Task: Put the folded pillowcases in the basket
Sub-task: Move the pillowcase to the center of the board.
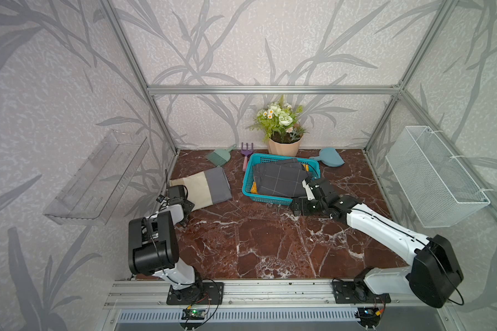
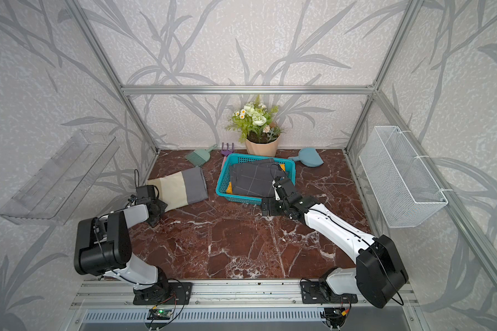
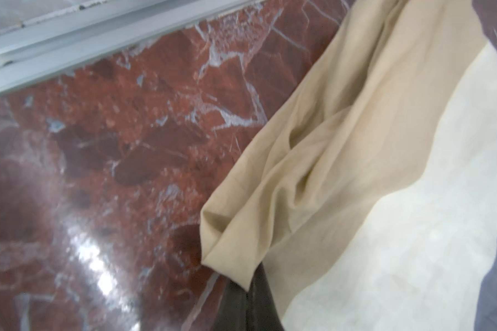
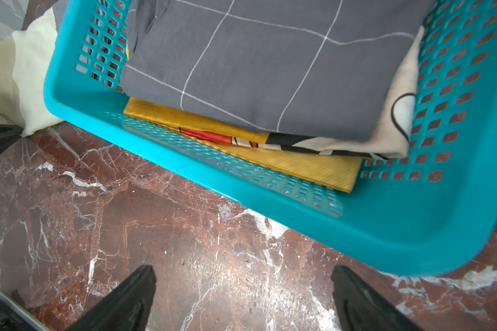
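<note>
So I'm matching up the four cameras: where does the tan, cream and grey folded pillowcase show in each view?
Top view: pillowcase left of centre, beside the teal basket.
Top view: pillowcase likewise left of the basket.
Left wrist: pillowcase fills much of the frame, tan corner in the left gripper.
Right wrist: pillowcase, its tan and cream end, past the basket's corner.
Shared landmark: the red marble tabletop, in all four.

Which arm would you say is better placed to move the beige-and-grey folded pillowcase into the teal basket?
Left. The left gripper is shut on a beige corner of the pillowcase. The right gripper stands open beside the near rim of the basket, holding nothing.
</note>
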`<action>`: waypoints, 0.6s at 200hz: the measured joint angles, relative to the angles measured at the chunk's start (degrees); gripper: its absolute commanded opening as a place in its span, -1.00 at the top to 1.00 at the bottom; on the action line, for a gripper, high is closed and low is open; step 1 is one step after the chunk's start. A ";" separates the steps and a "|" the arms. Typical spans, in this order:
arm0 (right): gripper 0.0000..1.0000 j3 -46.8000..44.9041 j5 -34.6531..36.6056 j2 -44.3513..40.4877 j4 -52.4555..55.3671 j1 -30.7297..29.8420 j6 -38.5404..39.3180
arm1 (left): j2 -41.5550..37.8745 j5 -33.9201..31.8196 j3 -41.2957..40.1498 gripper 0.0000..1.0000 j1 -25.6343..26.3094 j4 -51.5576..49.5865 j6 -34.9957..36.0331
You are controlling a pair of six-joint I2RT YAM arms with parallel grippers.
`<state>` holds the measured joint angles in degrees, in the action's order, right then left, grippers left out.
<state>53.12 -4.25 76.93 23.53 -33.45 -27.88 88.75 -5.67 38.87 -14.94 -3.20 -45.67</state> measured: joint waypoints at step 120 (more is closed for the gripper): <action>1.00 5.60 -3.78 10.99 -1.84 -6.64 1.44 | -35.63 3.39 -22.58 1.00 26.71 -7.82 -10.03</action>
<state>58.72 -8.03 87.92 21.69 -40.10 -26.44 53.12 -2.28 16.29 11.77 -11.03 -55.70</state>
